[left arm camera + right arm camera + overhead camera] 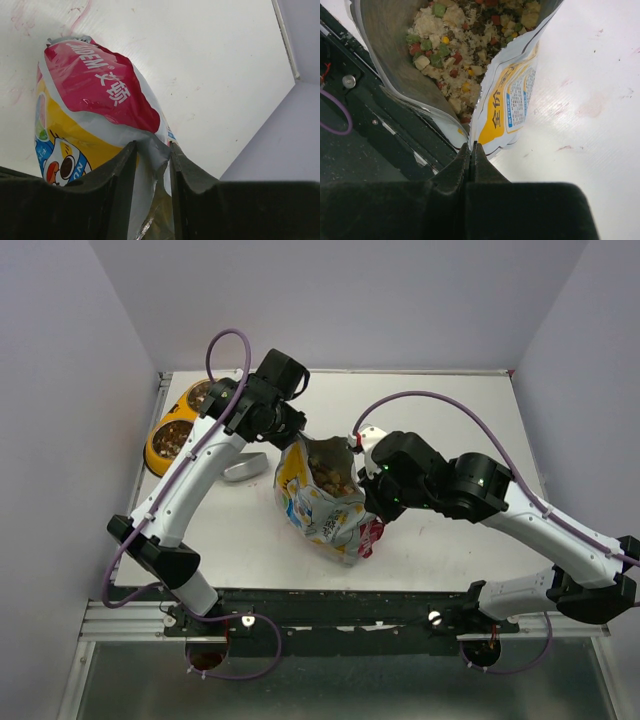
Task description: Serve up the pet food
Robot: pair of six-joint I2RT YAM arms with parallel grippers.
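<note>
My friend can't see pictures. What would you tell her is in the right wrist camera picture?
The right gripper is pinched shut on the rim of an open pouch. Inside its silver lining sits the pet food, crumbly tan bits mixed with green, red and yellow pieces. The white table shows on the right.

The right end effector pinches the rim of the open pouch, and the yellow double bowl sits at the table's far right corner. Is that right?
No. The yellow double bowl sits at the far left corner, as the top external view shows. The right end effector does pinch the rim of the open pouch.
</note>
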